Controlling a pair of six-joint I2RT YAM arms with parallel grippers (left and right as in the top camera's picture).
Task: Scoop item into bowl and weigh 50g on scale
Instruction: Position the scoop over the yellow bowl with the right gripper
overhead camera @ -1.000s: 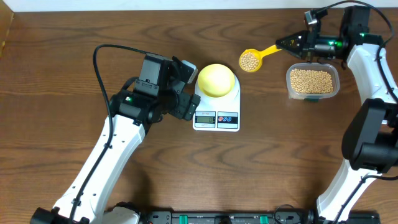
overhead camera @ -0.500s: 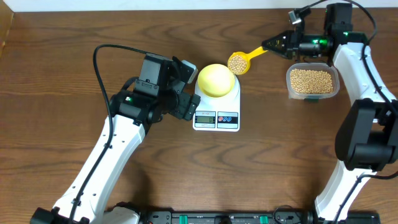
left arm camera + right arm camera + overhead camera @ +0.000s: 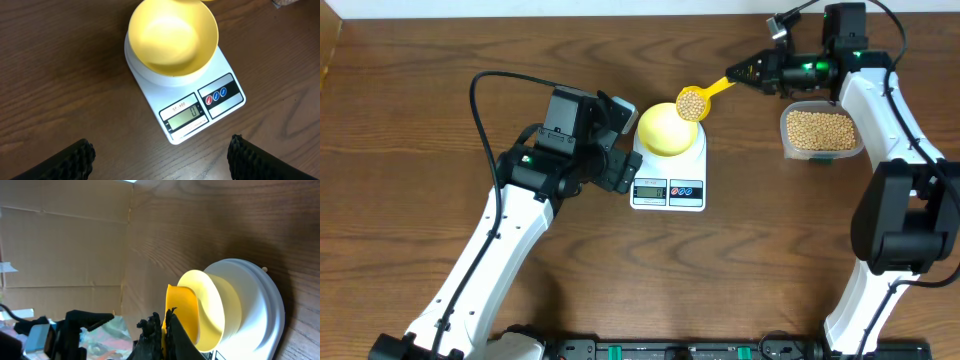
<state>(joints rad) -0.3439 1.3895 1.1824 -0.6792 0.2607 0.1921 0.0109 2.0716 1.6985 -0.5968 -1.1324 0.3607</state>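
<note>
A pale yellow bowl (image 3: 666, 128) (image 3: 173, 37) sits on the white scale (image 3: 668, 180) (image 3: 200, 105); the bowl is bare inside. My right gripper (image 3: 752, 71) (image 3: 165, 325) is shut on the handle of a yellow scoop (image 3: 705, 95) (image 3: 182, 315), whose cup holds tan beans (image 3: 691, 103) and hangs over the bowl's far right rim. More beans fill a clear tub (image 3: 822, 131) at the right. My left gripper (image 3: 618, 140) (image 3: 160, 155) stands open on the near left of the scale, nothing between its fingers (image 3: 70, 160).
Dark wood table (image 3: 770, 240). The left arm (image 3: 510, 210) reaches in from the front left, the right arm (image 3: 910, 150) along the right edge. A cardboard wall (image 3: 60, 255) shows in the right wrist view.
The right gripper has carried the loaded scoop leftward, from beside the tub to over the bowl's rim. The left arm has not moved.
</note>
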